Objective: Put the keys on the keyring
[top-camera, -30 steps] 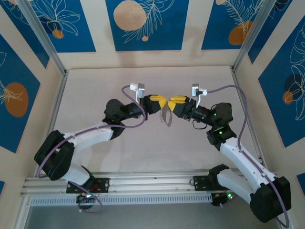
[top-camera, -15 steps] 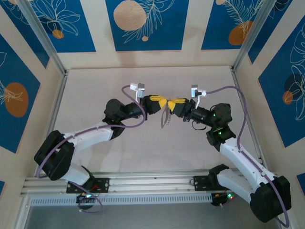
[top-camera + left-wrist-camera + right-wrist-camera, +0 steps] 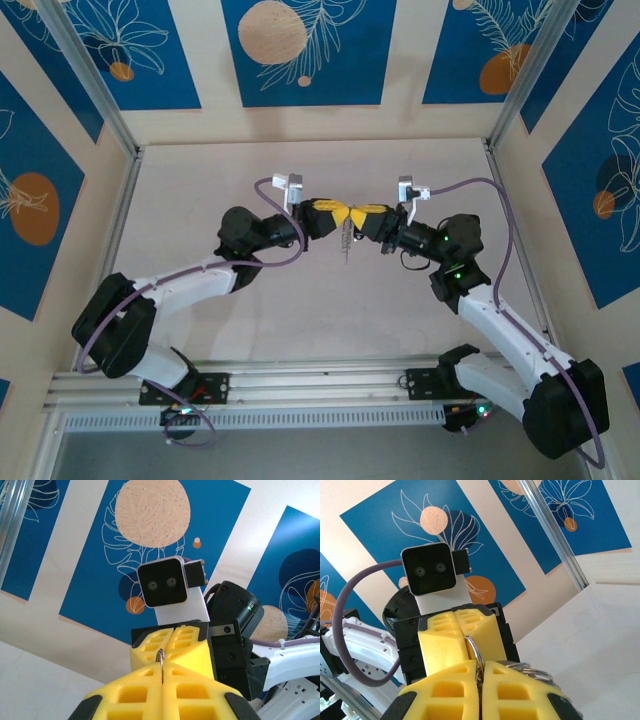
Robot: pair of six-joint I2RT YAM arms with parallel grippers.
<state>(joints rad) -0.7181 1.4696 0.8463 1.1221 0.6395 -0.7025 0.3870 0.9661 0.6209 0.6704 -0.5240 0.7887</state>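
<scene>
Grey keyring (image 3: 346, 240) hangs clamped between left gripper (image 3: 339, 214) and right gripper (image 3: 357, 216).

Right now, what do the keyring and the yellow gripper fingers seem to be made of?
The keyring: probably polished steel wire; thin, grey, with bright glints. The yellow fingers: likely matte plastic; even colour, no shine, moulded pockets. Soft rubber cannot be excluded.

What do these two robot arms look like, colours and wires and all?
The left arm and right arm are white tubes with bulky black joints. The left gripper and right gripper have blocky yellow fingers. Purple cables run to small white camera boxes; green lights dot the right arm.
</scene>
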